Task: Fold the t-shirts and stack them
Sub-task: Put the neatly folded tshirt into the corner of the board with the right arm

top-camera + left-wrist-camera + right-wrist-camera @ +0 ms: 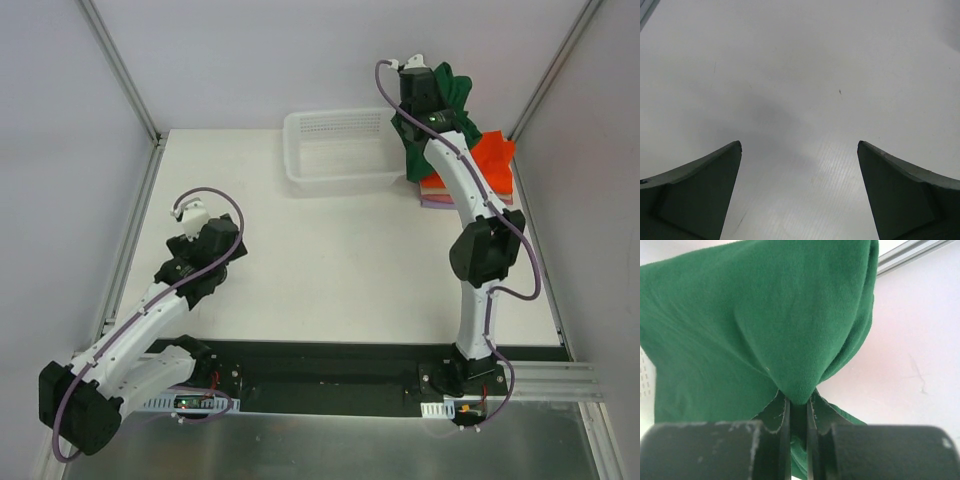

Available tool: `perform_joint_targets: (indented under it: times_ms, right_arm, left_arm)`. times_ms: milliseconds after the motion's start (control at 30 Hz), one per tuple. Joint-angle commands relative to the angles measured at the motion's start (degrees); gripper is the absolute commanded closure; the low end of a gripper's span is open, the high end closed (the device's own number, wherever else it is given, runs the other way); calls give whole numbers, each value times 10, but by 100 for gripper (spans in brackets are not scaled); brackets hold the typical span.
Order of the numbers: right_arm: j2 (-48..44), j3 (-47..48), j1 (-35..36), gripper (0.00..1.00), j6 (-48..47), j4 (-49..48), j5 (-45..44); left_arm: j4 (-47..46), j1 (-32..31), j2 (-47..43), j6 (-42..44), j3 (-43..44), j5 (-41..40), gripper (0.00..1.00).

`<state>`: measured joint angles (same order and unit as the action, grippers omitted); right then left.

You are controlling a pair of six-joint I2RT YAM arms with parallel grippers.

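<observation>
The left claw (799, 145) stood wide open, holding nothing, table (800, 60) below it. The basket (335, 150) sat left of the right claw (798, 402), which was clamped on the green shirt (765, 315) hanging from it; orange shirt (497, 158) lay just right of it.

The right claw (799, 407) is clamped tight at far forward reach; the left claw (799, 146) hovers spread wide.

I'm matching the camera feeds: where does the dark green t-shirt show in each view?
Top external: dark green t-shirt at far right, beside the orange t-shirt.
Left wrist: not in it.
Right wrist: fills the upper left, pinched in the right gripper.
Shared landmark: white mesh basket, left of the shirt in both.
</observation>
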<state>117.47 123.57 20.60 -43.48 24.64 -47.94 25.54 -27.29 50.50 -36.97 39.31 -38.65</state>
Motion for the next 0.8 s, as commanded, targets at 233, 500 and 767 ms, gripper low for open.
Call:
perform_joint_targets:
  times_ms: [233,500,767]
  right_arm:
    - [52,69,-88,100,49,31,58]
    - [71,70,-165,100,65,42,94]
    - [103,52,-222,93,82,44,208]
  left_arm:
    - [1,6,61,8,49,-26,1]
    - [2,7,101,6,71,-20,1]
    - [1,7,130,10,95,-6,1]
